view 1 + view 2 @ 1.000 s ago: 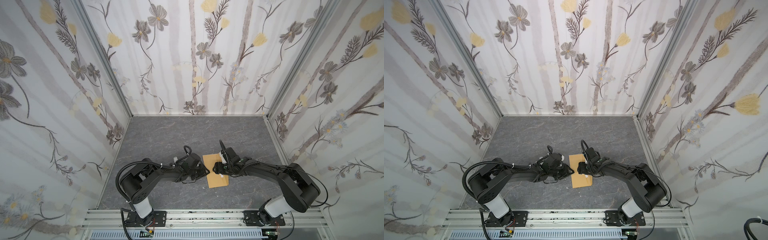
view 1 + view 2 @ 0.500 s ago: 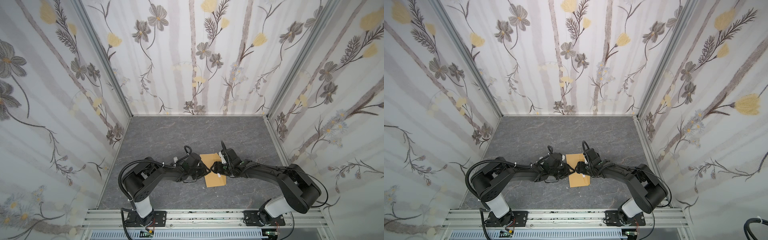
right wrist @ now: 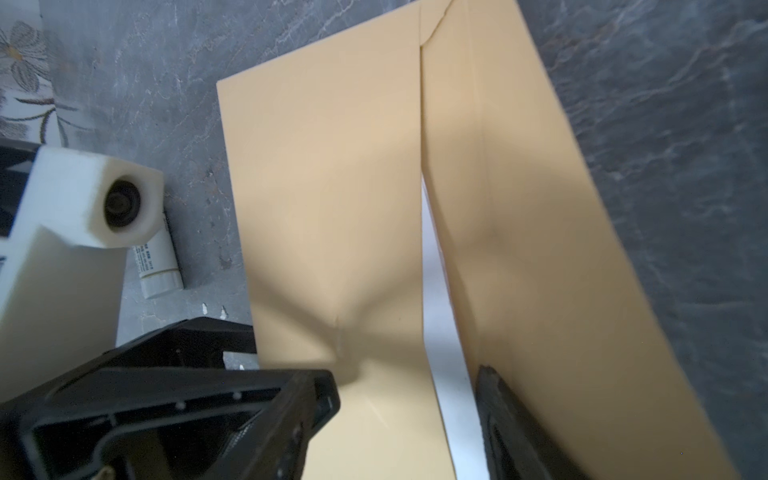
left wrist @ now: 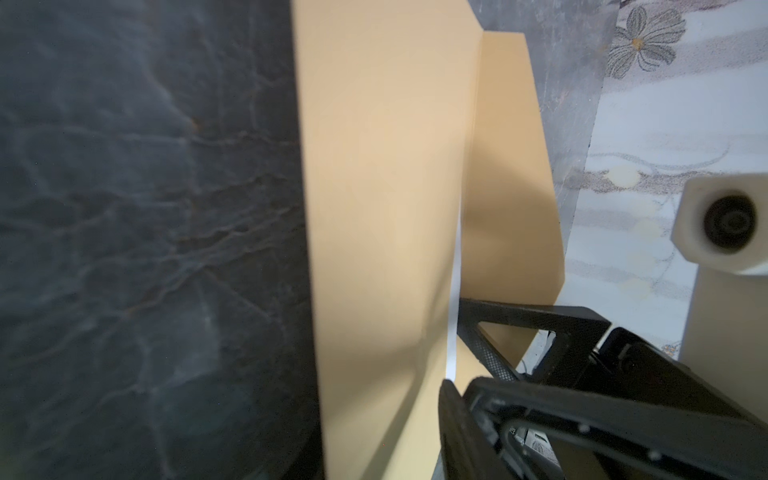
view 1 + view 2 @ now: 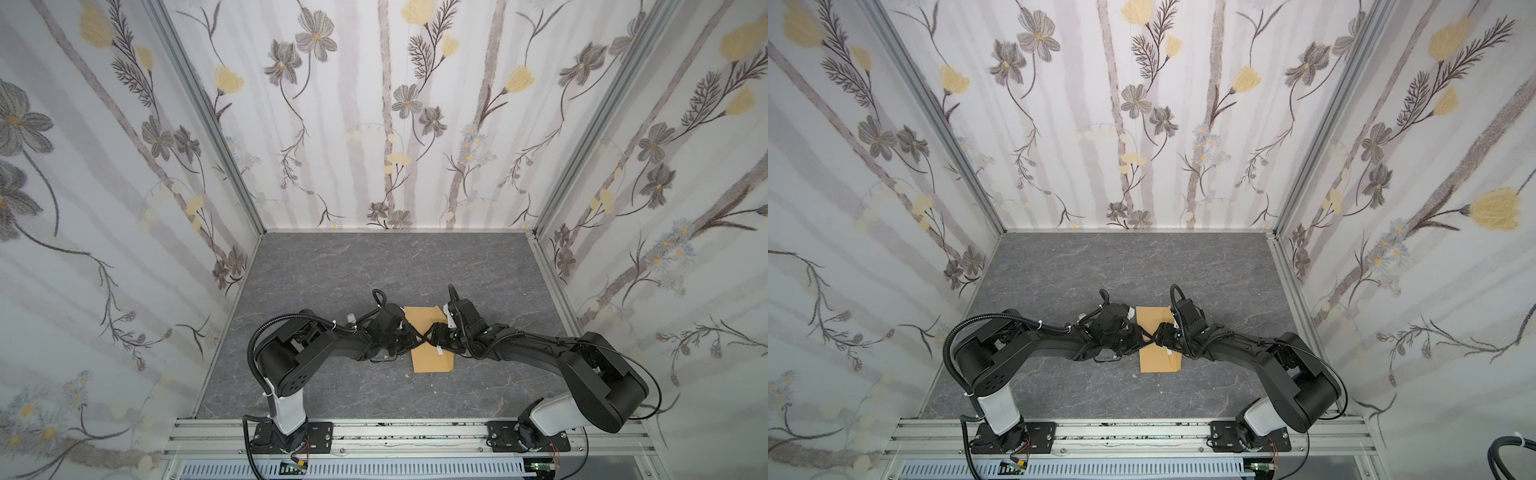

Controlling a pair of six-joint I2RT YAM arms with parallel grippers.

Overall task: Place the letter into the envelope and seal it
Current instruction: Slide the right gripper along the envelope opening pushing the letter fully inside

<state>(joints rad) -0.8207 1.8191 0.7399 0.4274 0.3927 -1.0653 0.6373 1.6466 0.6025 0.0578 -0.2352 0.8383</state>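
The long kraft-brown paper envelope (image 5: 432,360) lies on the grey table (image 5: 332,291), its long axis running away from both arms, the pale letter (image 3: 436,291) a white sliver inside, the right gripper (image 3: 405,382) spread astride the flap fold (image 3: 422,124), the left gripper (image 4: 455,345) opposite, its grip unclear.

A small white tube (image 3: 160,266) with printed lettering lies flat on the grey marbled tabletop (image 5: 374,266). Pale wallpapered walls (image 5: 395,124) with grey and yellow flowers enclose three sides, and an aluminium rail (image 5: 395,432) runs along the front edge.
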